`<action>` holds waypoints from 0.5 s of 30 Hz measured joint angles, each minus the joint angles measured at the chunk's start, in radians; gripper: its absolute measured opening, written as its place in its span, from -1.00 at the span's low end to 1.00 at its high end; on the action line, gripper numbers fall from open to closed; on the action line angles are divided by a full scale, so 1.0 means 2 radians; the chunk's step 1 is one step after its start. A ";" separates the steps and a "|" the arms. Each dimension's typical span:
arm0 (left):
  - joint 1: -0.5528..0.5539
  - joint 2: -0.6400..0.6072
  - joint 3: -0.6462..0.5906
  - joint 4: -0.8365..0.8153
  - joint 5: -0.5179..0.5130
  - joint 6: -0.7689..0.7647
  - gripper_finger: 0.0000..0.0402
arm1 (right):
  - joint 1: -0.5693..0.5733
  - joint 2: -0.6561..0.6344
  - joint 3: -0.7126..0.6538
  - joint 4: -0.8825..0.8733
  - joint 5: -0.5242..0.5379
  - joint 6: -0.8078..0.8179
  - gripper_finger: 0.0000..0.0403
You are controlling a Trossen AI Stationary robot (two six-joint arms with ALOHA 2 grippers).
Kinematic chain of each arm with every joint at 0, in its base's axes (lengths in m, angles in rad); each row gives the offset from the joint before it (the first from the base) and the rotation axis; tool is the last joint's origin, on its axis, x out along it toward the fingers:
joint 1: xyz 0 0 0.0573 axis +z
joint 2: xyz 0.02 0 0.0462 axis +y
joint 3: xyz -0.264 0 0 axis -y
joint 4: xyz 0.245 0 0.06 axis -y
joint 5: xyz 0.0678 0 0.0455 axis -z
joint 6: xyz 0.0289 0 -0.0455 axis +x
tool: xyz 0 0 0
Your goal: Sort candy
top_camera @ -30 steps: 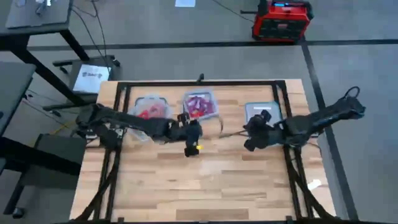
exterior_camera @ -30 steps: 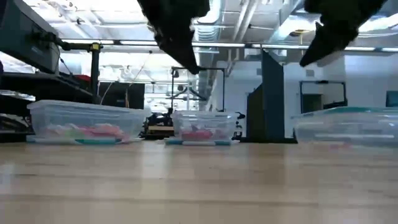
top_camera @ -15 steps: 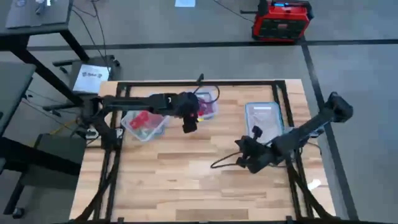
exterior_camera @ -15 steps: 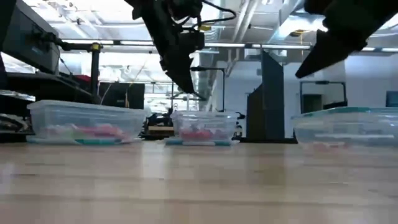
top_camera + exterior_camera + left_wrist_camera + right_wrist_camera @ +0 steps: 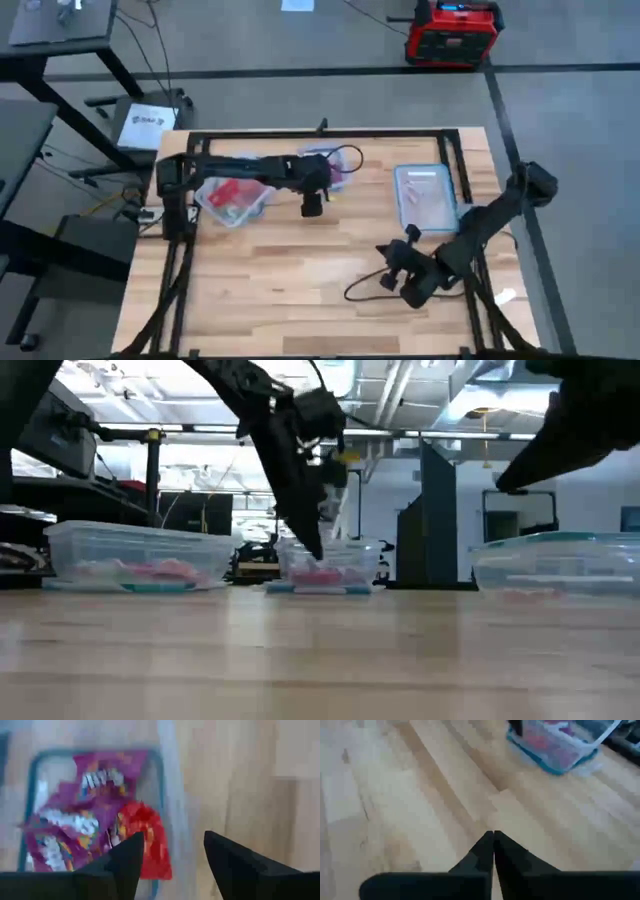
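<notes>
- Left gripper [image 5: 313, 207] hung over the middle tub [image 5: 335, 168], at its near edge, with its two fingers [image 5: 125, 862] spread apart and nothing between them.
- Candy [image 5: 85, 820] lay in that tub just beyond the fingertips: several purple packets piled together and one red packet [image 5: 145, 845] nearest the fingers, by the tub's wall.
- From table height, the left gripper [image 5: 308, 535] pointed steeply down with its tips at the tub's rim [image 5: 330, 545], and pink and red candy [image 5: 318, 576] showed through the clear wall below it.
- To the left, another tub [image 5: 232, 200] held red candy [image 5: 228, 192], partly under the left arm.
- To the right, a third tub [image 5: 425, 195] stood near the table's far right side, with a few pale pink pieces in it.
- Right gripper [image 5: 398, 266] hovered over bare table [image 5: 300, 290] nearer the front, well apart from all the candy, its fingers [image 5: 485, 851] pressed together and empty.
</notes>
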 joint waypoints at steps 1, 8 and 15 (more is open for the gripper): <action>0.000 0.004 0.000 -0.004 -0.001 0.000 -0.10 | 0.000 0.000 0.000 -0.003 0.002 0.000 -1.00; -0.006 0.005 0.018 -0.026 -0.010 0.009 -0.93 | 0.000 0.000 0.000 -0.023 0.016 0.000 -1.00; -0.034 0.005 0.106 -0.131 -0.053 0.031 -0.99 | 0.003 0.000 0.000 -0.048 0.019 0.022 -1.00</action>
